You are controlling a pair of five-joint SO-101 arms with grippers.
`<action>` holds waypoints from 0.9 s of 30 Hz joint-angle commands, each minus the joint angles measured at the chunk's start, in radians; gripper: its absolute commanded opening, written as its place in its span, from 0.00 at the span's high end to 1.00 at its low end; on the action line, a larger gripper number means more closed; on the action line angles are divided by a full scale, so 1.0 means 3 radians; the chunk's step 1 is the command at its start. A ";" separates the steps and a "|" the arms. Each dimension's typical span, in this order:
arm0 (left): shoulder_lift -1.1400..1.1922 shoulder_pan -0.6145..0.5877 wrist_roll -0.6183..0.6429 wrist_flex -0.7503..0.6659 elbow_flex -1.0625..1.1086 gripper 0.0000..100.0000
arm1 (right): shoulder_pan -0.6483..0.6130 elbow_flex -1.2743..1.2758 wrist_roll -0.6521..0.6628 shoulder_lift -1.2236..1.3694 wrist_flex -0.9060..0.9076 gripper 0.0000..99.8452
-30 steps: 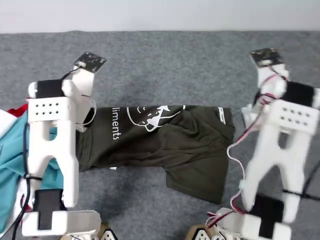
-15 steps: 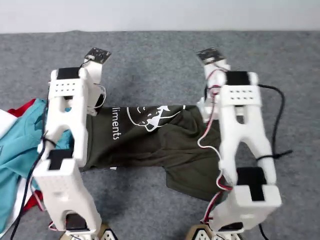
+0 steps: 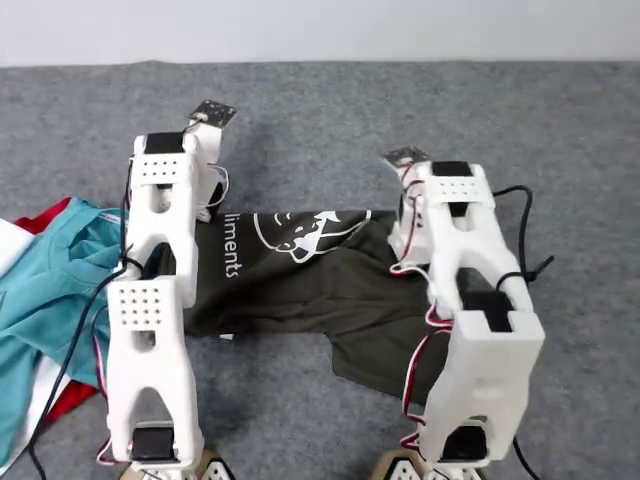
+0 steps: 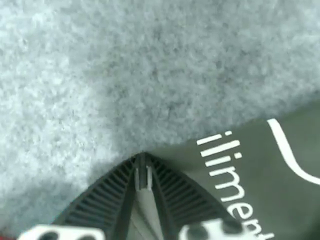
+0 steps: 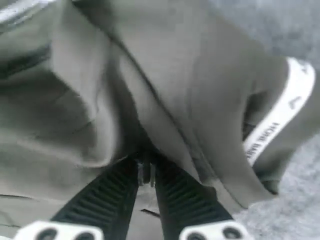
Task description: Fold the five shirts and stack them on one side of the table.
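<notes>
1. Green shirt [image 3: 300, 285] lies crumpled mid-table [image 3: 330, 120], print up.
2. Left gripper [image 4: 142, 174] is pinched tight on the shirt's edge beside the white lettering [image 4: 227, 170].
3. Right gripper [image 5: 146, 172] is clamped on bunched fabric at the shirt's other end, near the white tape [image 5: 280, 120].
4. Teal/red/white pile [image 3: 45, 290] sits at the table's left side.

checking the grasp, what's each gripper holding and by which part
The dark green shirt: left gripper pinches its edge beside the white lettering, right gripper a bunched fold near the neck label.
</notes>
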 commanded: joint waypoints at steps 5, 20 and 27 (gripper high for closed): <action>0.0511 -0.0041 0.0000 0.0404 -0.1291 1.00 | 0.0427 -0.0010 0.0276 0.0043 0.0008 0.99; -0.0153 0.0041 0.0020 0.0486 -0.1460 1.00 | 0.0028 -0.0199 0.0378 -0.0550 0.0519 0.99; -0.1156 0.0276 0.0020 0.0481 -0.0043 1.00 | -0.0161 -0.0205 0.0358 -0.0985 0.0494 0.99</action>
